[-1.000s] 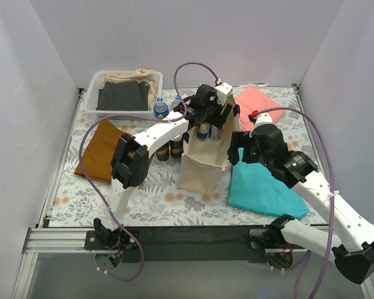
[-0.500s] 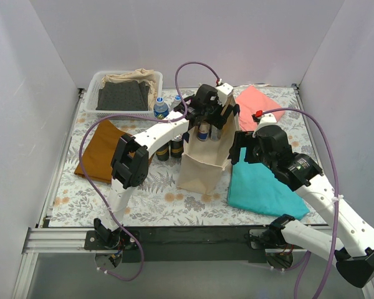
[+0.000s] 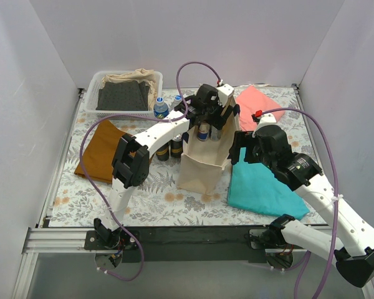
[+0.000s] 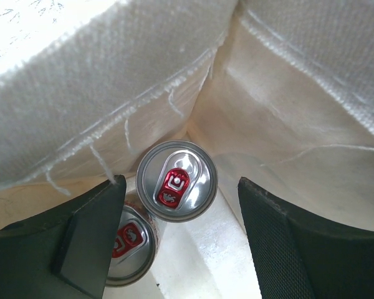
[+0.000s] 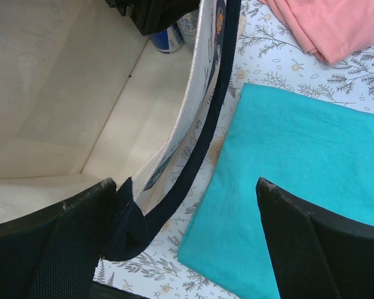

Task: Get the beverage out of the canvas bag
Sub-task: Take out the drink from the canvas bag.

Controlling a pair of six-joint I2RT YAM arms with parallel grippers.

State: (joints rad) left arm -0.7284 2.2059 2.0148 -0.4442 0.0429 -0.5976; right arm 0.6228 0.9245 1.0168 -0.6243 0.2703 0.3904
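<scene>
The canvas bag (image 3: 202,163) stands upright mid-table with its mouth open. My left gripper (image 3: 207,124) hangs in the mouth, open and empty. In the left wrist view (image 4: 182,243) its fingers (image 4: 90,240) straddle the bag's inside, where two silver cans with red tabs stand: one (image 4: 176,180) between the fingers and below them, and one (image 4: 129,244) partly hidden by the left finger. My right gripper (image 3: 238,148) is open at the bag's right wall. In the right wrist view (image 5: 187,243) the navy handle (image 5: 206,143) lies against its left finger, not pinched.
A white basket (image 3: 93,93) of folded cloths stands back left, with a water bottle (image 3: 161,109) beside it. Dark cans (image 3: 169,148) stand just left of the bag. An orange cloth (image 3: 103,149), a pink cloth (image 3: 257,103) and a teal cloth (image 3: 262,187) lie around it.
My right arm has barely moved beside the bag. My left gripper stays in the bag's mouth, still open.
</scene>
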